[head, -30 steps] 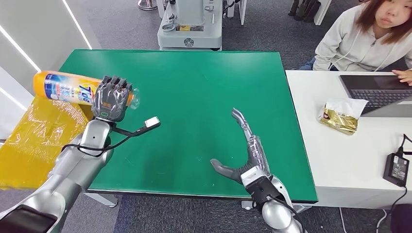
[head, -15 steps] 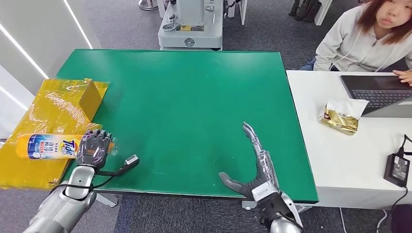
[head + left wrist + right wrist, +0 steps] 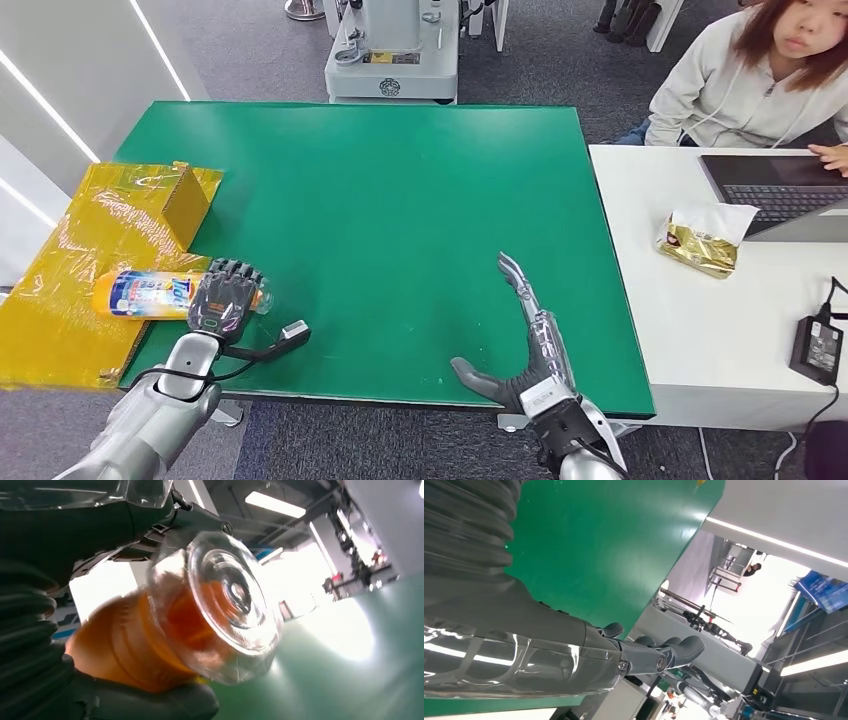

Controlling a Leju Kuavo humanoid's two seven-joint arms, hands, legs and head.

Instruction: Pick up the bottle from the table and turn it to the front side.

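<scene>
An orange bottle (image 3: 148, 294) with a blue and white label lies sideways in my left hand (image 3: 224, 303), which grips it near its clear cap end. It hangs at the green table's (image 3: 400, 200) front left corner, its body out over the yellow box (image 3: 90, 250). Up close in the left wrist view, the bottle's clear cap (image 3: 230, 605) faces the camera with dark fingers (image 3: 150, 700) wrapped around the orange neck. My right hand (image 3: 525, 340) is over the table's front edge, fingers straight and spread, holding nothing. The right wrist view shows the same hand (image 3: 644, 655) stretched out above the green top.
A yellow plastic-wrapped box lies off the table's left side. To the right stands a white desk (image 3: 700, 330) with a gold packet (image 3: 700, 243), a laptop (image 3: 780, 190) and a black power brick (image 3: 815, 345). A person (image 3: 750, 70) sits behind it. A grey machine base (image 3: 392, 55) stands past the far edge.
My left hand dropped from the far left to the front left corner with the bottle, then shifted slightly right. The right hand drew back toward the front edge.
</scene>
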